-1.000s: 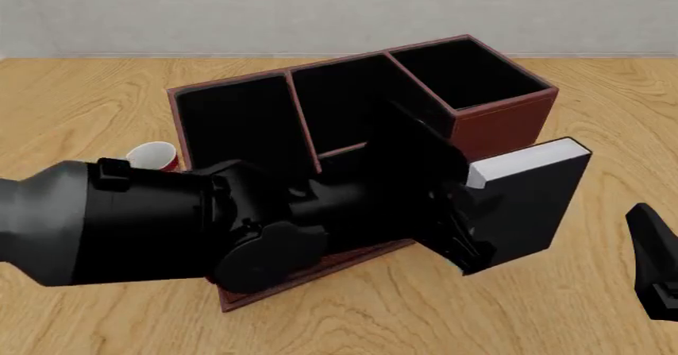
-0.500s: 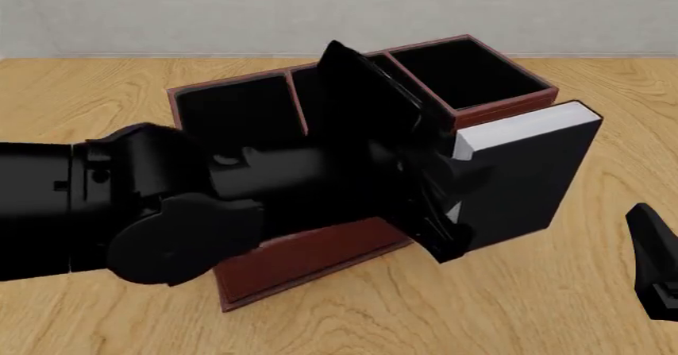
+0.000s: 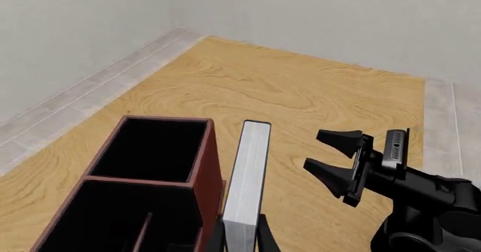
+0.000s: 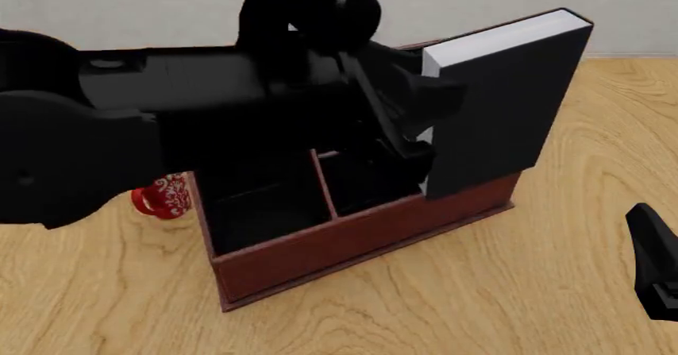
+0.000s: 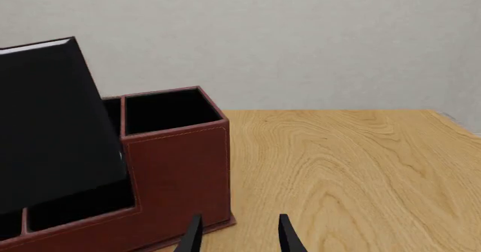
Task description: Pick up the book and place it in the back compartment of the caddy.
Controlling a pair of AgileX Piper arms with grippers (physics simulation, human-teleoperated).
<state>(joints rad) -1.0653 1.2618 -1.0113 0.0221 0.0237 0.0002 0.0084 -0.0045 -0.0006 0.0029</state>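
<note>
Item: the book. Your left gripper clamps its page-edge end, holding it raised and tilted above the caddy, right of centre, not yet clear of the walls for lowering. Your right gripper idles parted, near right, out of the path.

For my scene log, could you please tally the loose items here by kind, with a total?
Book: 1
Caddy: 1
Mug: 1
Total: 3
</note>
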